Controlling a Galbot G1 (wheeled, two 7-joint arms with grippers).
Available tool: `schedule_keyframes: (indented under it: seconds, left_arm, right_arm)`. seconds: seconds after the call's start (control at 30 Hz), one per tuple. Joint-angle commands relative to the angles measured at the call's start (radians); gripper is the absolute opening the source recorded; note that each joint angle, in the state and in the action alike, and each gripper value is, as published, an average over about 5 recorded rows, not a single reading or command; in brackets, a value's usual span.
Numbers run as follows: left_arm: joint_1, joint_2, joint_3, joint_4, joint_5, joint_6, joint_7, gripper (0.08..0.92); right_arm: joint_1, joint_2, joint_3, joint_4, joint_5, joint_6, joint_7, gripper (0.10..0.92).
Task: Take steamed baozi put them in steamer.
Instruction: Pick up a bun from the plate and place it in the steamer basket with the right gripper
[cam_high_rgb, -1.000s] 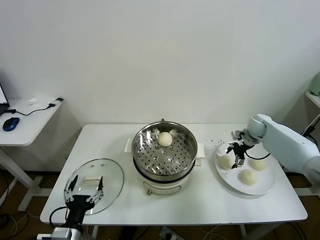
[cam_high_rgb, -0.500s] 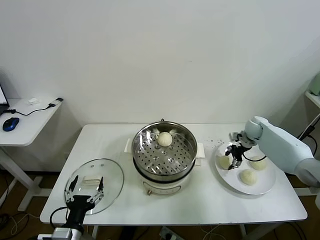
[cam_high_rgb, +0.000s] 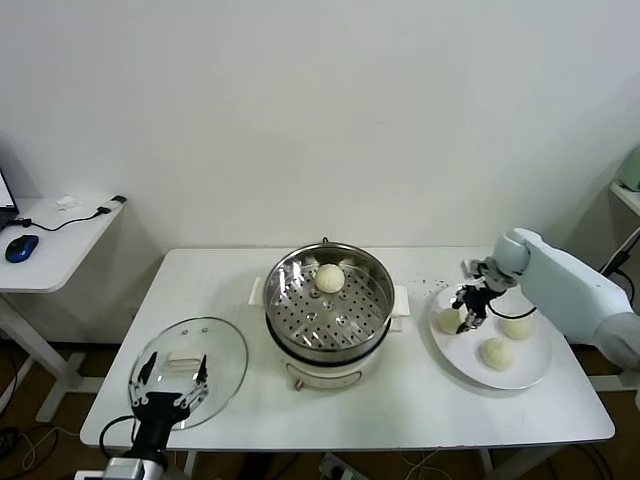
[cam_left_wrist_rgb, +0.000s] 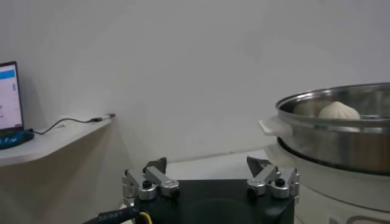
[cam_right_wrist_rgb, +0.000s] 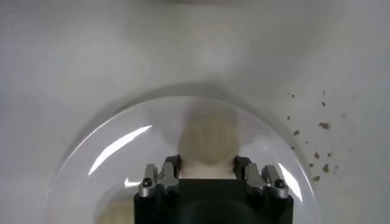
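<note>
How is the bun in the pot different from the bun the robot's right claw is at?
The bun in the pot sits on the metal tray with holes; the bun at the right gripper lies on the white plate. The pot bun is alone and untouched; the plate bun has jaws on both sides and two neighbours. Both are round and cream-white.

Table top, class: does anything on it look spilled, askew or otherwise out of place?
Yes. Small dark crumb-like specks lie scattered on the table between the steamer and the white plate, just off its rim, like spilled debris. The glass lid lies flat beside the steamer, deliberately set aside. Nothing else stands out.
</note>
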Motion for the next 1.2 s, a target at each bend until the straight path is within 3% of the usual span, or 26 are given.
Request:
schedule_keyframes:
  seconds: [0.03,0.23,0.5,0.87,1.2]
  left_arm:
    - [0.005,0.000,0.004,-0.008,-0.001,0.001,0.003,0.823]
    - [0.016,-0.006,0.018,-0.021,-0.002,0.001,0.020,0.823]
    - [0.029,-0.009,0.041,-0.027,0.002,-0.006,0.027,0.823]
    - [0.039,-0.005,0.048,-0.033,0.022,-0.019,0.033,0.823]
    - [0.036,-0.018,0.043,-0.019,0.020,-0.023,0.031,0.823]
  right_arm:
    - [0.274,-0.076,-0.249,0.130,0.276,-0.039,0.029,0.583]
    - [0.578,-0.054,-0.515,0.248,0.539,-0.110,0.061,0.585]
    - [0.824,0.113,-0.763,0.381,0.825,-0.171,0.113,0.585]
    - [0.725,0.355,-0.764,0.429,0.908,-0.270,0.283,0.585]
    - [0.595,0.500,-0.754,0.371,0.901,-0.303,0.331,0.587]
